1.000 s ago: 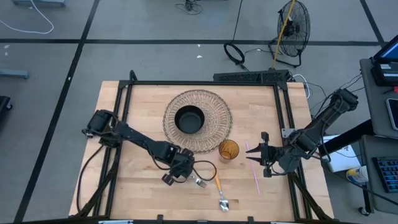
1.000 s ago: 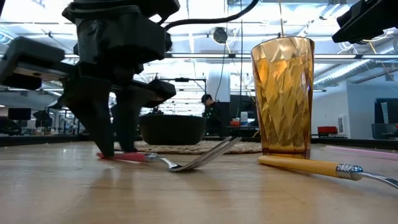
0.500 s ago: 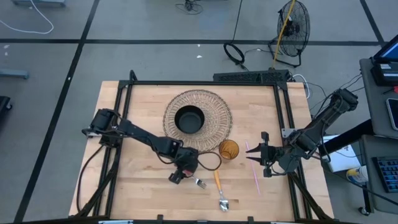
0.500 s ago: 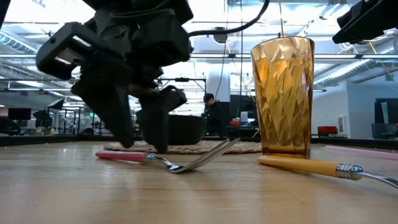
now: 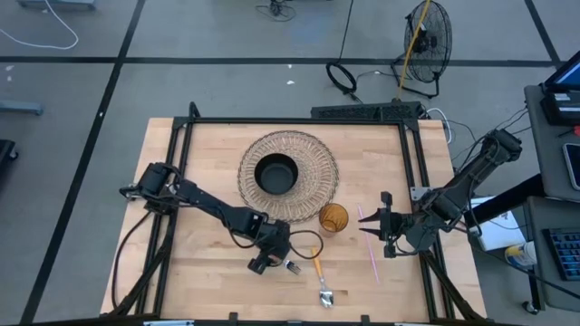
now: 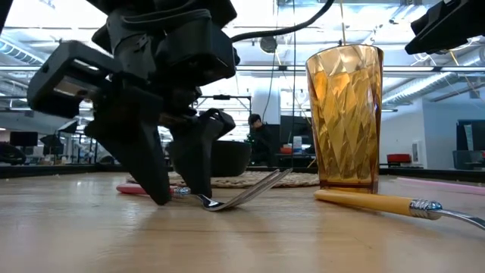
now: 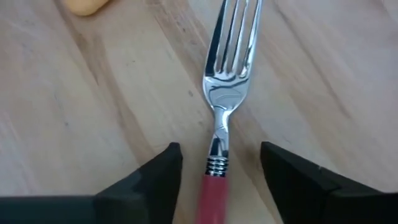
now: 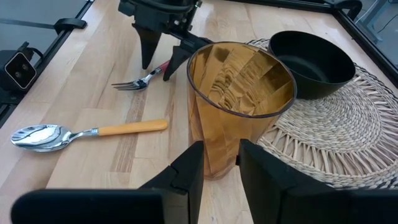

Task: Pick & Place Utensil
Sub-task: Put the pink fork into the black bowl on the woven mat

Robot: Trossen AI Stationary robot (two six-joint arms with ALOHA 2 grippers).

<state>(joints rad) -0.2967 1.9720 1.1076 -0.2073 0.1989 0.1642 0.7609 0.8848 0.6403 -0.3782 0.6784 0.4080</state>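
Observation:
A fork (image 7: 221, 112) with a red handle lies flat on the wood, also seen as the fork (image 5: 290, 266) from above. My left gripper (image 7: 219, 180) is open and points down at it. Its two fingers stand on either side of the spot where the red handle (image 6: 148, 190) meets the metal neck, with a gap on both sides. The fingertips of the left gripper (image 6: 180, 196) are down at table level. My right gripper (image 5: 367, 226) waits open at the table's right, just short of the amber glass (image 8: 239, 106).
A yellow-handled spoon (image 5: 322, 281) lies right of the fork, near the near edge. The amber glass (image 5: 333, 218) stands beyond it. A black bowl (image 5: 275, 174) sits on a round woven mat (image 5: 313, 154). A thin pink stick (image 5: 373, 261) lies near the right gripper.
My left gripper has moved toward the table's right along the fork, from the end of the red handle to where the handle meets the neck. It rose a little, turned, and came back down with its fingers astride the fork. The fork has stayed in place.

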